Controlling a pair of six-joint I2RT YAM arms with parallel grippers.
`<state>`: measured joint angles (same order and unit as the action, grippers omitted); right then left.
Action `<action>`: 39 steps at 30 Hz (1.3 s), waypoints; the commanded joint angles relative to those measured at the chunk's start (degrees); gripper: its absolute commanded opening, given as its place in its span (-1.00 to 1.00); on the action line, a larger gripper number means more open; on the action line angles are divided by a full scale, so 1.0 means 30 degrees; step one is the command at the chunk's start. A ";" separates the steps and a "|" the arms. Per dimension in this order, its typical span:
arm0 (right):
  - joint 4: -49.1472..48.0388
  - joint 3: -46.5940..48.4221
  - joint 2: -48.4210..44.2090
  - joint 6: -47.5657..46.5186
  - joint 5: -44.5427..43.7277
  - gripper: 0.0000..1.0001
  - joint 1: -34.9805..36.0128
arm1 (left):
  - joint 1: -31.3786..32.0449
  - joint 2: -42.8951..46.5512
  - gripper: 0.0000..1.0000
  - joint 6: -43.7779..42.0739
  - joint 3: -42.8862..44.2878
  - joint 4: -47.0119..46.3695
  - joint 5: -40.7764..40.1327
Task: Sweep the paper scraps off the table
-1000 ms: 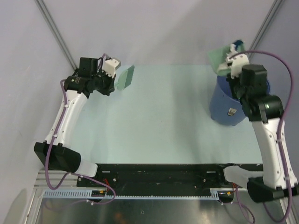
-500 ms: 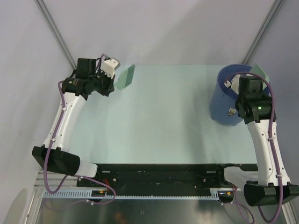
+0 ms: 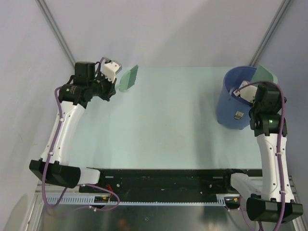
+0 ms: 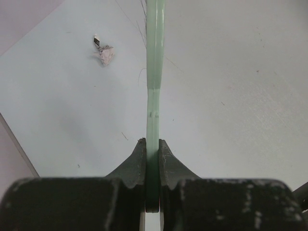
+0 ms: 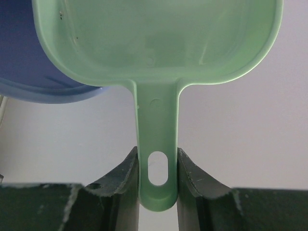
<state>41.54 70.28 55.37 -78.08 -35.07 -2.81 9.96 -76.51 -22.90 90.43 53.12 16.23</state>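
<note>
The left arm is stretched from its base at 7 o'clock up along the left edge of the surface, bent at the elbow, and its wrist is turned inward at about 10 o'clock. The left gripper is pressed together on the lower end of a flat green brush, which is seen edge-on and upright in the wrist view and angled toward the middle of the far side in the top view. The brush is held above the surface; whether its tip touches cannot be told. Of the paper scraps, one pale crumpled bit with a smaller fleck just beside it is seen in the left wrist view. It lies on the surface at about 11 o'clock from the gripper, apart from the brush; in the top view no scraps can be made out. The right arm is raised almost straight up from its base at 5 o'clock, and its wrist is tipped toward the blue bucket, which stands at the right edge at about 2 o'clock. The right gripper is clamped on the handle of the pale green dustpan. The pan is held over the bucket's far right rim.
</note>
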 commanded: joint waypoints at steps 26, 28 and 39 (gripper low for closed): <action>0.1914 0.9798 0.8813 1.8495 0.8287 -1.00 1.2625 | 0.3068 -0.6456 -1.00 -0.2413 -0.1725 -1.1051 -1.5772; 0.1945 0.8978 0.9691 1.9113 0.8961 -1.00 1.2889 | 0.3010 -0.7948 -0.99 -0.3440 -0.1290 -1.2049 -1.6189; 0.1740 0.4319 0.9901 1.9963 1.1514 -1.00 1.2772 | 0.2277 -1.3959 -1.00 -0.4555 0.1265 -1.1174 -1.4170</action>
<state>48.99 84.99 88.33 -21.02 -4.08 35.77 17.41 -117.12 -33.69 93.03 20.80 -27.38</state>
